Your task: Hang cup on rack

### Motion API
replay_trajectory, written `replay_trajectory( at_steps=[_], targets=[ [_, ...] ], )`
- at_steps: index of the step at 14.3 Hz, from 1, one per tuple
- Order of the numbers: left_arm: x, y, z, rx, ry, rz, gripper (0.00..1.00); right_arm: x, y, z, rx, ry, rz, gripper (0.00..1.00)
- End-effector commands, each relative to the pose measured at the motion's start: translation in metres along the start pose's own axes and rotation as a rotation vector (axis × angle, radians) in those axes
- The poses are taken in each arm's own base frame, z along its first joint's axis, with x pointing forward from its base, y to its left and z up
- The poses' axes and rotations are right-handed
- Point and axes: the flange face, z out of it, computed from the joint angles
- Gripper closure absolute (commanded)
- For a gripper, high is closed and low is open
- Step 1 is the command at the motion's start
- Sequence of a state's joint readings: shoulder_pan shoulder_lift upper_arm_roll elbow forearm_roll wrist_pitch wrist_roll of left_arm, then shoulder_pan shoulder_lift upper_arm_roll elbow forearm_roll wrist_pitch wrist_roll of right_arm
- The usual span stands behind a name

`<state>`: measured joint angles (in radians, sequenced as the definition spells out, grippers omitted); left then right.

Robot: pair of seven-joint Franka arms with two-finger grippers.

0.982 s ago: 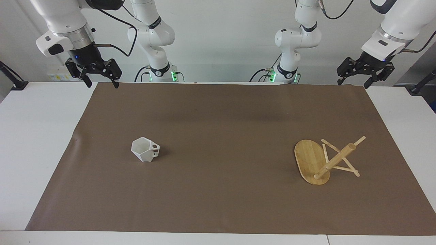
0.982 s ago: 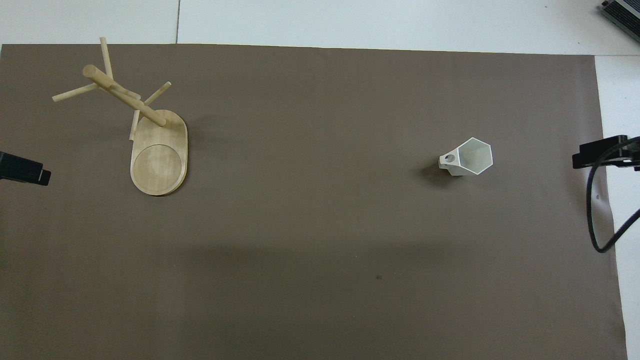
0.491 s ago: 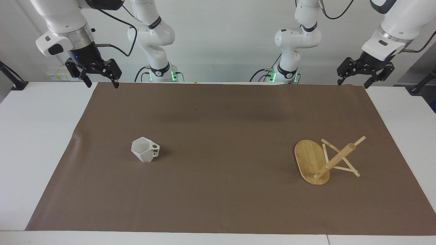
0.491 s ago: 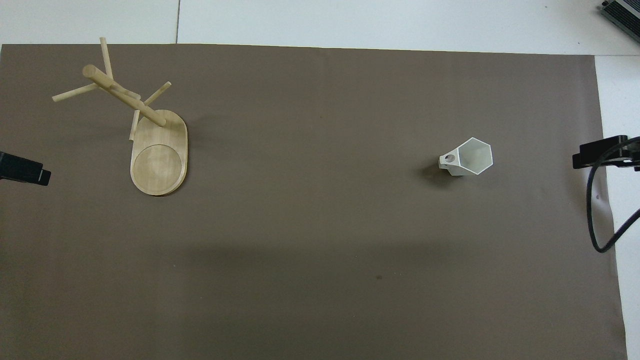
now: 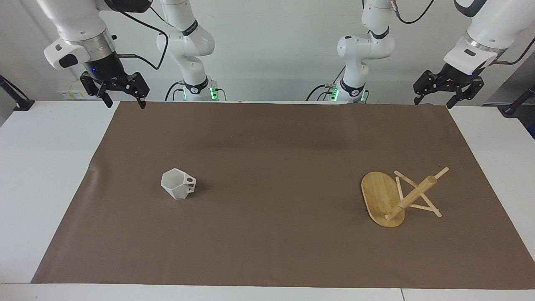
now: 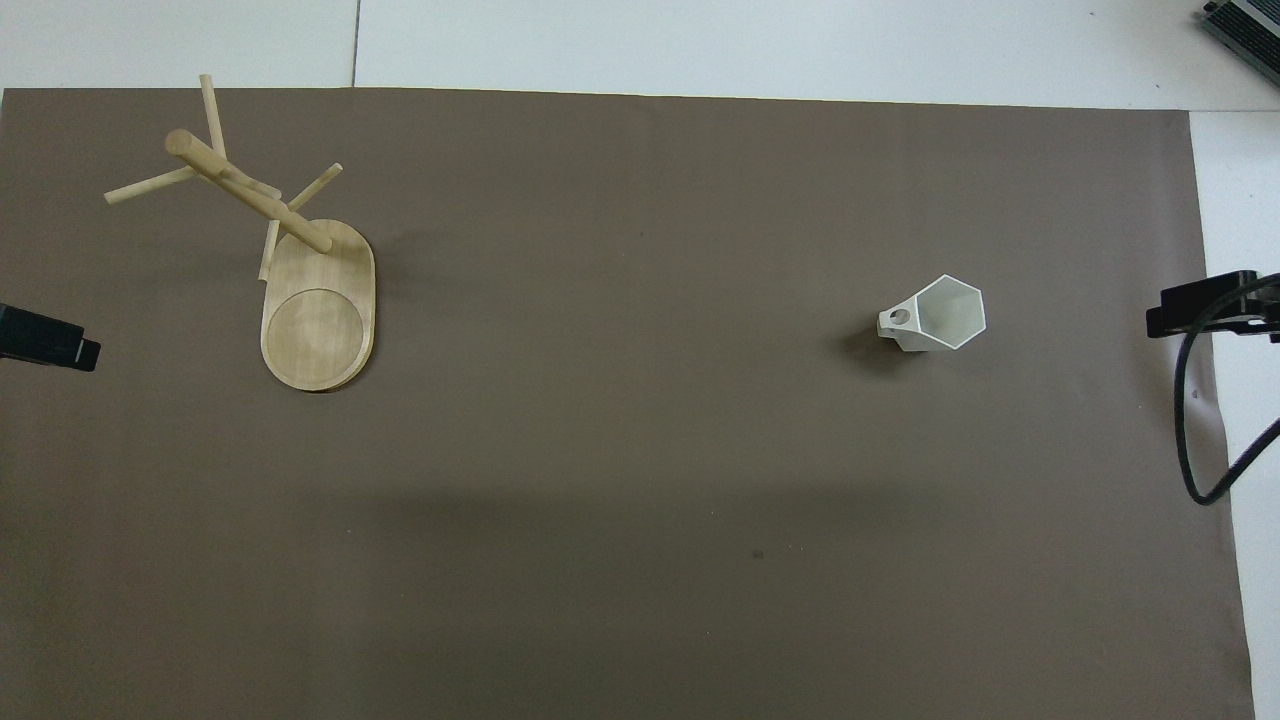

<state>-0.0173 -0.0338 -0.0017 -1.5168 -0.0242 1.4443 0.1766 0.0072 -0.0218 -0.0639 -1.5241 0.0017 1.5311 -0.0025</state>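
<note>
Nothing you care about has shifted over the last second: the cup (image 5: 178, 183) and the rack (image 5: 397, 197) sit exactly where they were, and both grippers have held their places. You will find the cup upright on the brown mat (image 5: 276, 138), toward the right arm's end of the table, its open mouth up and its blocky handle with the round hole turned toward the rack's end. Your rack stands toward the left arm's end, well apart from the cup; its oval base lies flat on the mat, the thick post rising from the part of the base farther from the robots, with the thin pegs crossing it. From overhead the cup (image 6: 937, 315) and the rack (image 6: 290, 265) lie about level with each other across the mat. Both arms wait. Your right gripper hangs in the air over the middle of the mat's side edge at its own end, fingers spread and holding nothing. Your left gripper hangs over the middle of the opposite side edge at its end, its fingers likewise spread apart and empty. Neither touches the cup or the rack.
</note>
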Motion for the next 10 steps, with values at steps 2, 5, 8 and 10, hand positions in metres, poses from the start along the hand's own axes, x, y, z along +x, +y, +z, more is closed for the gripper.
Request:
replay_trajectory(
  at_steps=[2,5,8,10],
  targets=[
    [-0.0048,-0.0034,-0.0003,-0.008,0.002,0.003,0.00,-0.0061,0.0067,-0.0002,0.019,-0.008,-0.003,0.00],
    [-0.0050,-0.0034,-0.0001,-0.008,0.001,0.003,0.00,-0.0084,0.0067,0.0001,0.020,-0.016,-0.003,0.00],
    [-0.0050,-0.0034,-0.0001,-0.008,0.001,0.003,0.00,-0.0089,0.0067,-0.0007,0.020,-0.015,-0.001,0.00],
    [-0.0050,-0.0034,-0.0001,-0.008,0.001,0.003,0.00,-0.0082,0.0067,0.0000,0.020,-0.015,-0.001,0.00]
  ],
)
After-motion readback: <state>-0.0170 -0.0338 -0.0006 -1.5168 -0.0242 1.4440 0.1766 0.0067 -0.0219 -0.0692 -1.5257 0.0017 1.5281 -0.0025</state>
